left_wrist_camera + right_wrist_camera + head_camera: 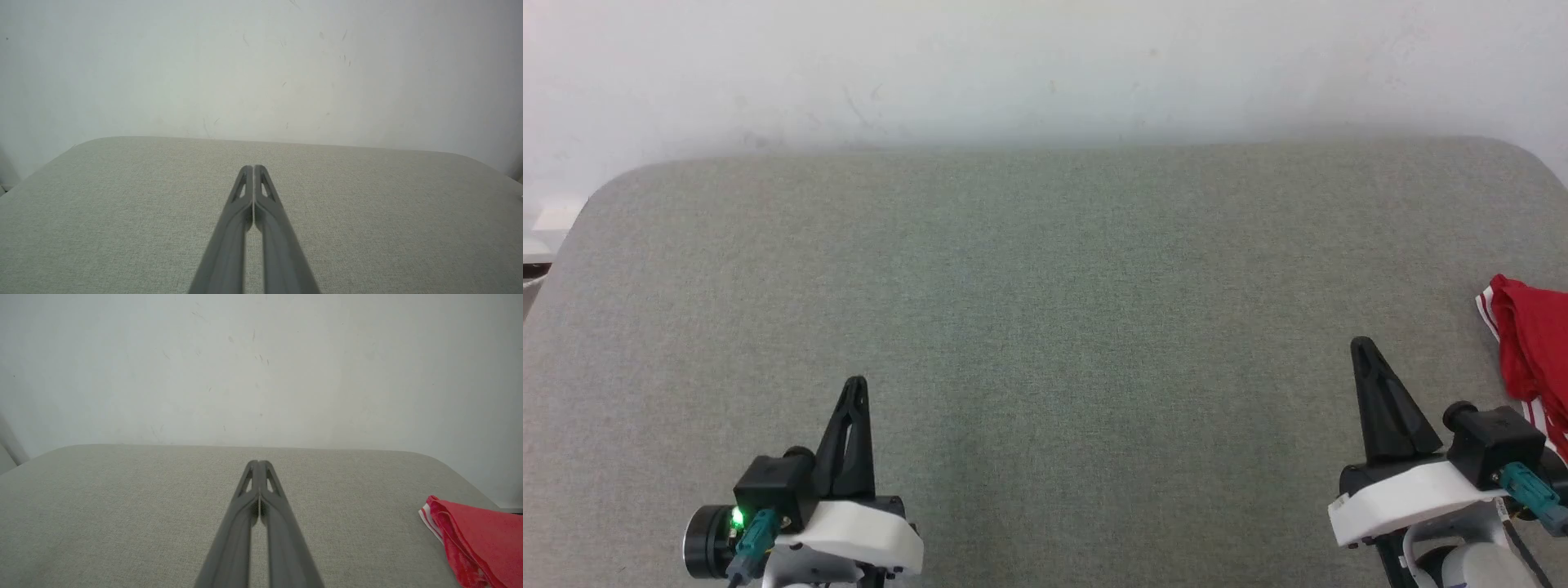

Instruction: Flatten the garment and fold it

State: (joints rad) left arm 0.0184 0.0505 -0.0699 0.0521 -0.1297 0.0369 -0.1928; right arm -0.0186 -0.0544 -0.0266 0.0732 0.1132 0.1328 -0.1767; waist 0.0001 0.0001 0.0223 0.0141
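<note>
The garment [1535, 343] is a bunched red cloth with red-and-white striped trim, lying at the table's right edge and cut off by the head view's border. In the right wrist view the garment [478, 543] lies low at the right, apart from the fingers. My right gripper [1361, 345] is shut and empty, just left of the garment; its tips [258, 462] meet above bare fabric. My left gripper [856, 381] is shut and empty near the front left, far from the garment, with its fingertips [253, 167] pressed together.
A grey-green fabric-covered table [1045, 286] with rounded far corners spans the head view, its wide middle bare. A white wall [1045, 65] rises right behind its far edge. Something pale [556, 216] sits past the table's left corner.
</note>
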